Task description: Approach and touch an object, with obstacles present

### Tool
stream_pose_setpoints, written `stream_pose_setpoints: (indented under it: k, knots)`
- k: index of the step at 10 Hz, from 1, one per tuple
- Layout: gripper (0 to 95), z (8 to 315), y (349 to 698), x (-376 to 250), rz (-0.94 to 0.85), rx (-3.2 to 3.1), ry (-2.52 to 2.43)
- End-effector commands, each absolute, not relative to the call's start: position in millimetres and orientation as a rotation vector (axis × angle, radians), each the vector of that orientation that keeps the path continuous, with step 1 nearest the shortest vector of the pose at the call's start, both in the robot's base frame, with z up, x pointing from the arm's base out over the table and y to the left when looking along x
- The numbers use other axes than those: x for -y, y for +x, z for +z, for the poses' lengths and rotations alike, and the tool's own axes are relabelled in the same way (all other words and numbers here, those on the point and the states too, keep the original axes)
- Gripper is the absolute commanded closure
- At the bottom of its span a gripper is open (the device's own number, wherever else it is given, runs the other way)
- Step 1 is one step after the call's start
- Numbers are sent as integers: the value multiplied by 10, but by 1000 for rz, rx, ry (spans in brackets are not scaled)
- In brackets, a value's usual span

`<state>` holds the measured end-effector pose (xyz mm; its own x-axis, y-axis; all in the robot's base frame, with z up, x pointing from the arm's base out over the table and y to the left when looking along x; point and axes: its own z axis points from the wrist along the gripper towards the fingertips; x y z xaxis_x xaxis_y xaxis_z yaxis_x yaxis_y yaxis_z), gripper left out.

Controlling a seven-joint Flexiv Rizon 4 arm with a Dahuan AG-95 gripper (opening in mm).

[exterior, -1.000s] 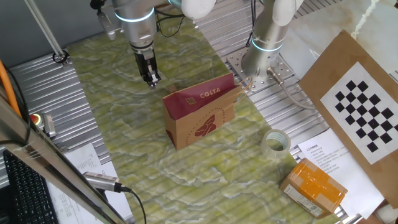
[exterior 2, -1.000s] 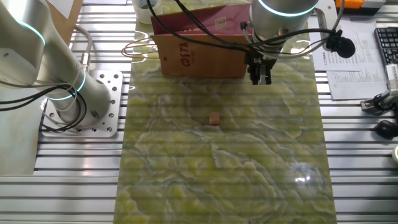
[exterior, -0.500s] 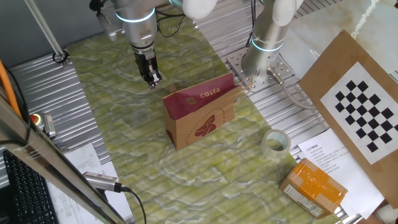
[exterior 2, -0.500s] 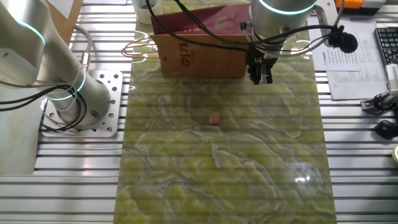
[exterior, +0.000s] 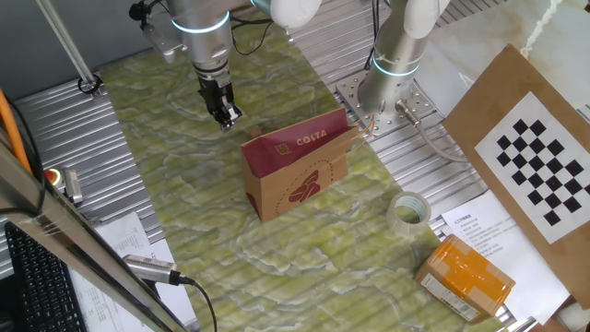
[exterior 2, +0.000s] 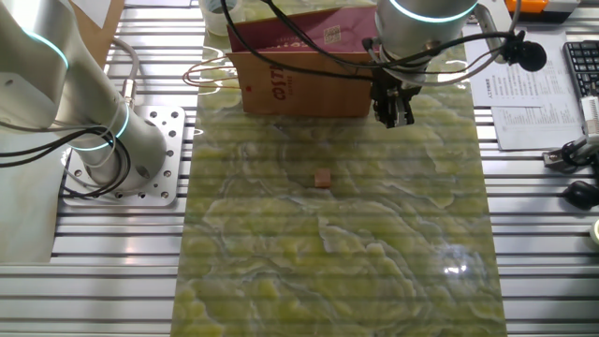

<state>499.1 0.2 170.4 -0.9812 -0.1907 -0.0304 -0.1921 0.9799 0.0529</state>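
A small pinkish-brown cube (exterior 2: 323,178) lies on the green marbled mat (exterior 2: 374,262), in front of the Costa paper bag (exterior 2: 299,80). In one fixed view only a bit of the cube (exterior: 256,130) shows behind the bag (exterior: 300,171). My gripper (exterior 2: 393,117) hangs point-down beside the bag's right end, above the mat and well apart from the cube. Its fingers look closed together and hold nothing. In that same fixed view the gripper (exterior: 225,118) is just left of the cube.
The bag stands upright as an obstacle between the mat's halves. A tape roll (exterior: 407,210) and an orange box (exterior: 466,277) lie at the mat's edge. A second arm's base (exterior 2: 122,150) stands at the mat's side. Papers and a keyboard (exterior 2: 582,65) are at the edge.
The wrist has turned a little about its axis, swinging the wrist-mounted camera outward. The gripper tip has barely moved, and the cube and bag have not moved.
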Motion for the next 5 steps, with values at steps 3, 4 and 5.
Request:
stream_pose_setpoints:
  k: [3,4,5]
  knots:
    - [950,1704,4990,-1,82,-3095,-312]
    - [950,1703,4990,-1,84,-3111,-270]
    - [950,1696,4993,2,86,-3120,-277]
